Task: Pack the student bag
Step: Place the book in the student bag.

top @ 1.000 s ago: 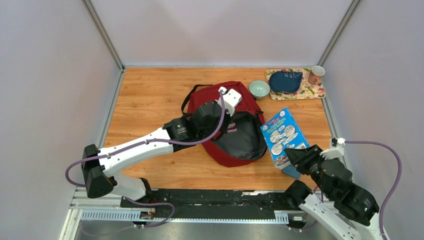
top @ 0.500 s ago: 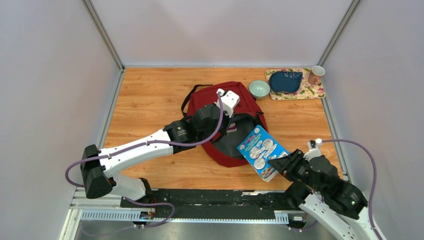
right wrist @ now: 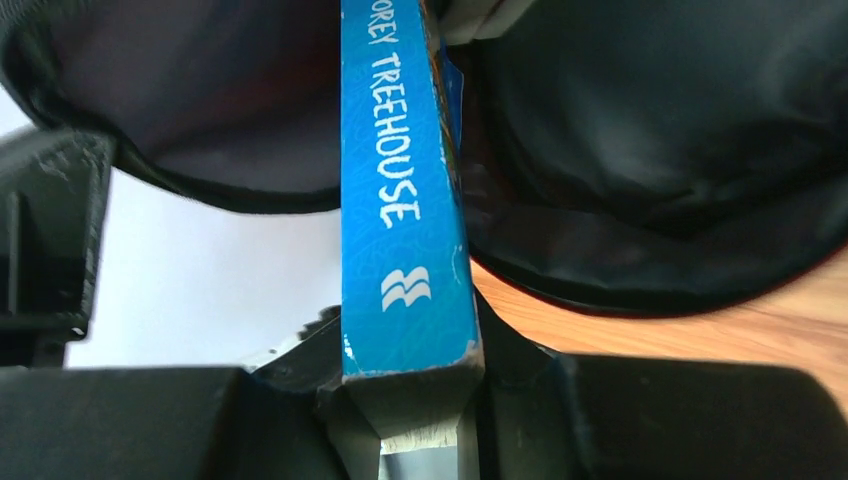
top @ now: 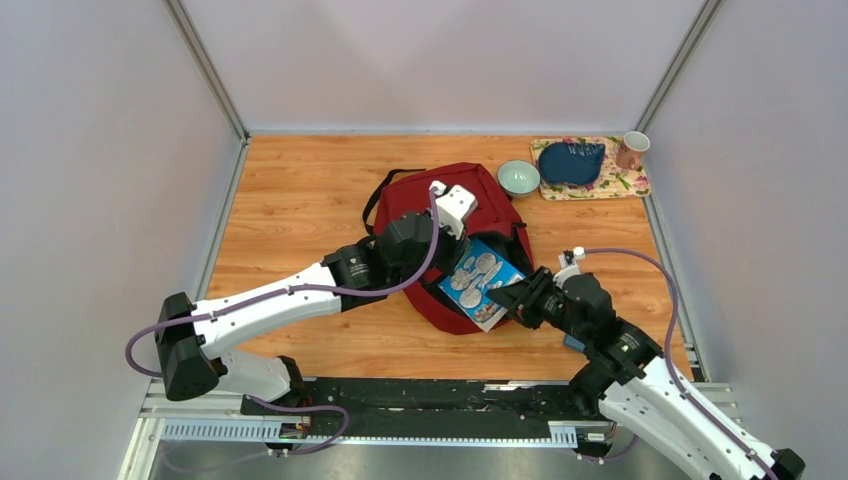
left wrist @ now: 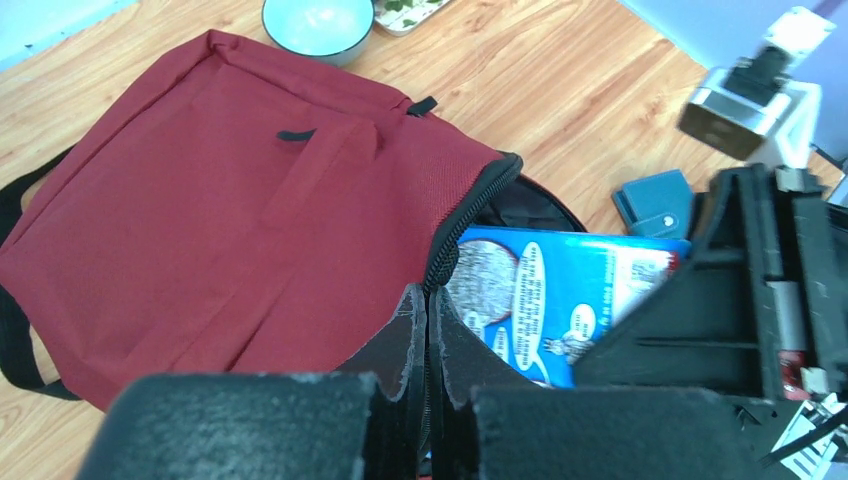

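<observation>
A large dark red student bag [top: 492, 196] is seen lying flat on the middle of a wooden table [top: 300, 190], with its black-lined mouth turned toward the right arm and its black straps trailing off the far-left side. The left gripper [left wrist: 427, 308] is clenched on the zip edge of that mouth, so the opening is lifted. The right gripper [right wrist: 410, 400] is clamped on the spine end of a blue picture book [top: 478, 280], whose far end is pushed into the bag's mouth. The bag is judged to be soft and limp: the fabric would sag and the mouth would fall shut if let go, and little weight is expected while it is nearly unfilled. The toothed zip rim or the small black loop [left wrist: 296, 134] at the top seam is judged the best place to be gripped, since the broad red panel offers nothing firm. A pale green bowl [top: 518, 177] is seen just beyond the bag, and a small blue wallet [left wrist: 655, 200] lies on the table near the right arm. Much of the bag is covered by the left arm from overhead, the inside is dark, and how deep the book sits cannot be told. No front pocket can be made out.
</observation>
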You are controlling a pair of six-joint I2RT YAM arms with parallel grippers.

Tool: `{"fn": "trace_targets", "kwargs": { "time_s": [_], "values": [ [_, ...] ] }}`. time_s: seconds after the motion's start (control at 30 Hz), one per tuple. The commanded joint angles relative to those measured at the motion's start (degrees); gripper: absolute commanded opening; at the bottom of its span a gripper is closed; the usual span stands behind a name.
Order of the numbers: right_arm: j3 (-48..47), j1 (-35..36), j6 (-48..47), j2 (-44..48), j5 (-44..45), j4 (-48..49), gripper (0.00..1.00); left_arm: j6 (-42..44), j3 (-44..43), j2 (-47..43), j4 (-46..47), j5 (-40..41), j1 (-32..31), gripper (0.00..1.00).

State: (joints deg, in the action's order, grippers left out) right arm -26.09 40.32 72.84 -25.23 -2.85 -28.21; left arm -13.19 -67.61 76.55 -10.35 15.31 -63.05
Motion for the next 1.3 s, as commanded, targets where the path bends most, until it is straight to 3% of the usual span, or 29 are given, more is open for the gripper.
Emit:
{"fn": "trace_targets", "kwargs": {
  "time_s": [0.0,0.53,0.93,1.27],
  "values": [
    [2.4,-3.2,8.1,-4.7,-8.4,24.7,0.0,0.0,0.7,-4.3,6.2,-1.9,-0.7,0.0],
    [8.2,-4.7,19.9,-5.6,-3.9,32.3,0.0,0.9,2.2,-6.6,8.8,-2.9,-0.9,0.0],
    [9.0,-4.7,24.5,-14.3,1.1,39.7,0.0,0.2,2.4,-7.6,10.1,-4.0,-1.6,0.0],
    [9.0,-4.6,28.8,-28.3,2.8,55.9,0.0,-1.0,2.7,-7.0,9.9,-3.2,-1.9,0.0]
  ]
}}
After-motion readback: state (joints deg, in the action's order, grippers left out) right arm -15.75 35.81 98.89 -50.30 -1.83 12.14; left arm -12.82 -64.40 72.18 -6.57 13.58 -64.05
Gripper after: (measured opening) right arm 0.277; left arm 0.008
